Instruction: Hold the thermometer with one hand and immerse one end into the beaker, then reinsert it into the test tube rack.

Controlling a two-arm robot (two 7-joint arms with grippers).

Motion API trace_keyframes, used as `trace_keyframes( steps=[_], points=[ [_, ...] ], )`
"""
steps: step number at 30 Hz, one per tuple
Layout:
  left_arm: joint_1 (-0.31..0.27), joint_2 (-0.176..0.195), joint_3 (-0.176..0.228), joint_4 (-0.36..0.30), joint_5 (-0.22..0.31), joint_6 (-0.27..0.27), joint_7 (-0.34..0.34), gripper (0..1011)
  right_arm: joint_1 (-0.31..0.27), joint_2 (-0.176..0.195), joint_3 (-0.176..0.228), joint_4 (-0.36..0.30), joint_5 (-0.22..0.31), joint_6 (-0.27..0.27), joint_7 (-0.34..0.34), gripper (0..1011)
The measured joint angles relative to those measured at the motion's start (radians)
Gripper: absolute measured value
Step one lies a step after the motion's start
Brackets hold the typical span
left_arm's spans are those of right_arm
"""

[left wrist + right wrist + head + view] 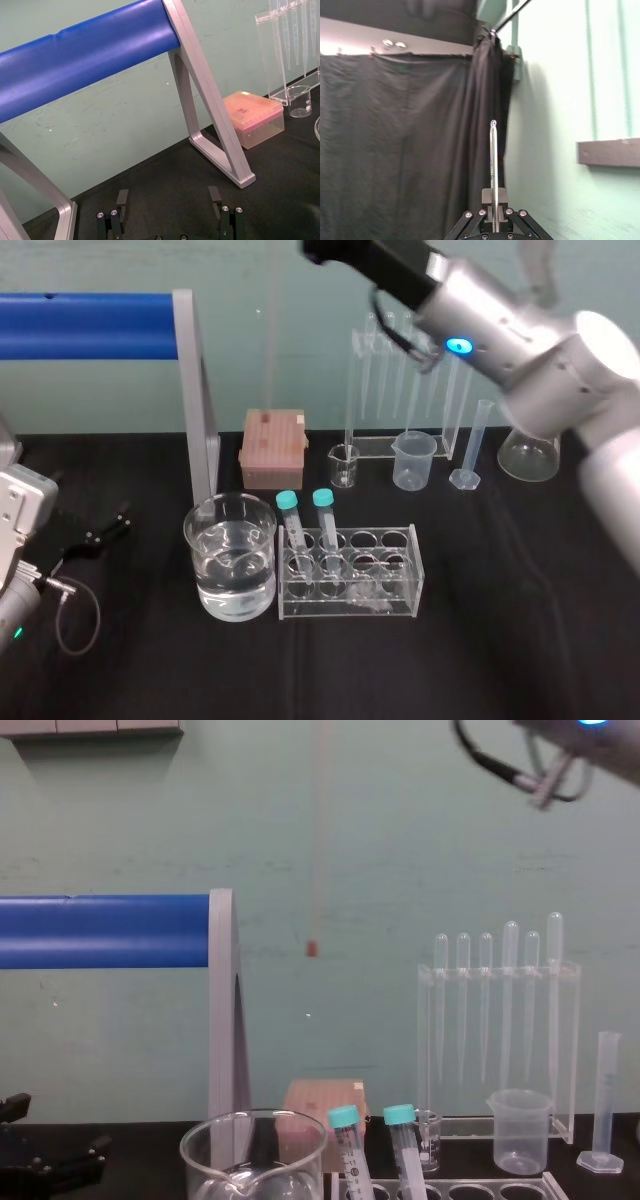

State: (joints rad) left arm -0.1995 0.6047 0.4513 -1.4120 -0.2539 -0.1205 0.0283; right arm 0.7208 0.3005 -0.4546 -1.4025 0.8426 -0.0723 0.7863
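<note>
The thermometer (317,840) is hanging upright in the air, high above the counter (500,640). Its red bulb end is pointing down, well above the beaker (196,570) and the rack (350,606) and touching neither. The right pincer (493,222) is gripping its upper part, closed on the glass, with the rod running straight out between the 2 fingers. The beaker, part full of clear liquid, is standing just beside the rack's left end, and 2 teal-capped tubes (322,515) are occupying the rack holes nearest it. The left pincer (167,212) is lying parked at the counter's left, fingers spread apart and holding nothing. By my judgement the dip is already done, and the risk is lying in the descent to the rack. Gripped at 1 spot only, so long a rod may be swaying, and the bulb could be striking the beaker's thick rim or a tube cap. The smooth glass could also be slipping through the grip, or knocking the rack's base if lowered too far.
</note>
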Motion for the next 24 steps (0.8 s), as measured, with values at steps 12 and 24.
trace_keyframes(
  steps=[12,24],
  points=[
    [0.0,0.0,0.0,0.0,0.0,0.0,0.0,1008,-0.184,0.184,0.031,-0.127,-0.002,0.032,-0.108,57],
    [0.0,0.0,0.0,0.0,0.0,0.0,0.0,1008,-0.264,0.218,0.003,-0.107,-0.034,0.028,-0.129,57]
  ],
)
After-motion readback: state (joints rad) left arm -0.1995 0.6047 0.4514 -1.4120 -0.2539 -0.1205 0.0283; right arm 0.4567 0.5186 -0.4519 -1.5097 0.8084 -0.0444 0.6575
